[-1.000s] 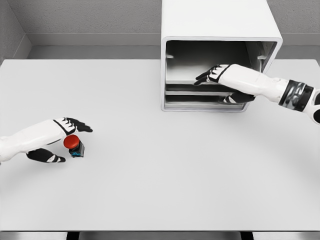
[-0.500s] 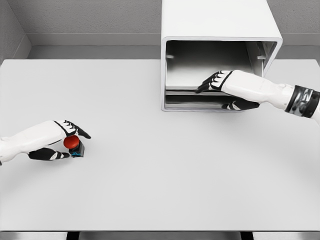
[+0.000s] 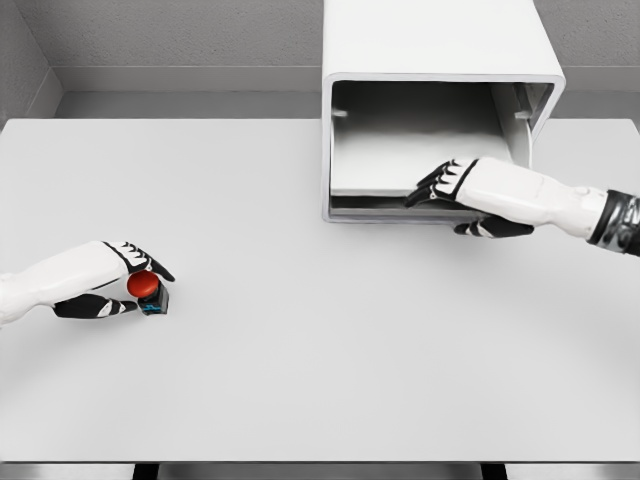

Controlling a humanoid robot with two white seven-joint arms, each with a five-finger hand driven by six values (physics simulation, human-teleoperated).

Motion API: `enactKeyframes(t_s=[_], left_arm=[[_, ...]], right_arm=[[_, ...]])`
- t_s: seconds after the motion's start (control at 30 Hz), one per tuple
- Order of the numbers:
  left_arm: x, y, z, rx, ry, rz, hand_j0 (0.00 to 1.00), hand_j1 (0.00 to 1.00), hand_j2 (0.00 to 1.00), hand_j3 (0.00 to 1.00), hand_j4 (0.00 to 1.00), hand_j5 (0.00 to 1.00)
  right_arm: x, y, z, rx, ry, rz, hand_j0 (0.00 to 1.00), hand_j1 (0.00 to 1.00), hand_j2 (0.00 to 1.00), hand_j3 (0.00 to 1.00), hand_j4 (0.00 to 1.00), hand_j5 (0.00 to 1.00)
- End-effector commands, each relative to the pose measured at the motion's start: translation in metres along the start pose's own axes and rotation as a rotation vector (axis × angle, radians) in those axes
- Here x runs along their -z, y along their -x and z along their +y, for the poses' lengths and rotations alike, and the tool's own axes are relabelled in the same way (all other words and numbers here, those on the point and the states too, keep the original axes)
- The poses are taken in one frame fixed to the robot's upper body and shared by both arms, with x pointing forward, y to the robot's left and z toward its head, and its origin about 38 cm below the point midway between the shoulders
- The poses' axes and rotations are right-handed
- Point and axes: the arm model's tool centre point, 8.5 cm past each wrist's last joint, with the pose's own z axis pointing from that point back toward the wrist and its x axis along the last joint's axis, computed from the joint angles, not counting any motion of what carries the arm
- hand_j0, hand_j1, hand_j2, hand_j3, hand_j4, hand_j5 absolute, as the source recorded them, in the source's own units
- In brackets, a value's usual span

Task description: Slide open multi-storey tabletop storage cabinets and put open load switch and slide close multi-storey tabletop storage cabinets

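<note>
Flat white tabletop (image 3: 320, 380). White box-shaped storage cabinet (image 3: 436, 40) at far edge, front open, pale drawer tray (image 3: 420, 150) showing inside. Right hand (image 3: 462, 190) at cabinet's lower front lip: fingers on top of the tray edge, thumb under; looks like a grip on the tray, contact hard to confirm. Left hand (image 3: 110, 285) at table's left, fingers curled round small red-capped load switch w/ dark base (image 3: 148, 290), which sits on the tabletop well apart from the cabinet.

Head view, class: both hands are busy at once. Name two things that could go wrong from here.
1. The right hand grips the drawer only at its front edge, right of centre; it may skew or slip free.
2. The left hand pinches the load switch low on the table; a loose grasp could drop it.
</note>
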Motion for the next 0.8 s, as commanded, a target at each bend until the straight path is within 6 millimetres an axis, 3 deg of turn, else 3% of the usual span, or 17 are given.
enactKeyframes(t_s=[0.0,0.53,0.77], left_arm=[[0.0,0.0,0.001,-0.006,-0.004,0.0,0.7,0.7,0.7,0.7,0.7,0.7],[0.002,-0.001,0.001,-0.005,-0.009,-0.006,0.69,0.69,0.69,0.69,0.69,0.69],[0.002,-0.001,0.001,-0.001,-0.006,-0.003,0.75,0.75,0.75,0.75,0.75,0.75]], right_arm=[[-0.004,0.0,-0.008,-0.011,0.016,0.004,0.79,0.79,0.79,0.79,0.79,0.79],[-0.014,-0.013,0.001,-0.014,-0.02,-0.012,0.8,0.8,0.8,0.8,0.8,0.8],[-0.017,-0.014,-0.002,-0.021,-0.016,-0.011,0.8,0.8,0.8,0.8,0.8,0.8]])
